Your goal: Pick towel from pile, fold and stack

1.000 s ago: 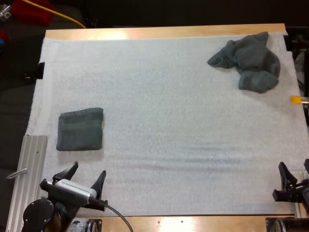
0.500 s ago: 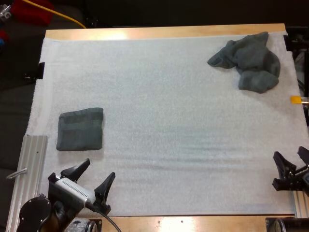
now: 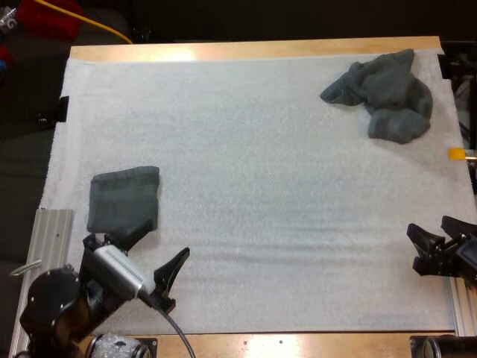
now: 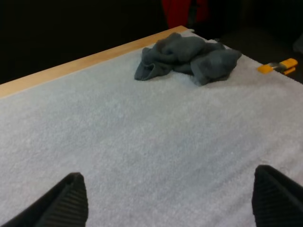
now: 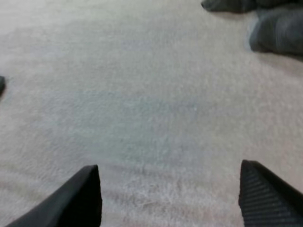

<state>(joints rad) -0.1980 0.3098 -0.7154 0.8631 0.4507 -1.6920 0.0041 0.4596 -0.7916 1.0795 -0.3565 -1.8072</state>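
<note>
High view: on the counter's white mat (image 3: pixel 261 186), a crumpled towel (image 3: pixel 384 93) lies at about 1 o'clock, close to the far right corner. It looks longest from 10 to 4 o'clock, with a narrow tip pointing to 9 o'clock. A folded towel (image 3: pixel 123 198) sits at 8 o'clock, square with the mat. The left claw (image 3: pixel 160 242) is at 7 o'clock with its fingers apart and empty. One finger overlaps the folded towel's near edge, and I cannot tell if they touch. The right claw (image 3: pixel 428 227) is at 4 o'clock, also spread and empty.

Left wrist view: the left claw's fingers (image 4: pixel 71 201) stand wide over bare mat. The crumpled towel (image 4: pixel 189 59) is well apart, by the counter's far edge.

Right wrist view: the right claw (image 5: pixel 170 194) gapes over bare mat, with the crumpled towel (image 5: pixel 277 33) ahead.

Risks, as I judge them: a swing by the left claw could drag the folded towel open. A pinch on the crumpled heap could catch several layers, or nudge it off the mat.
</note>
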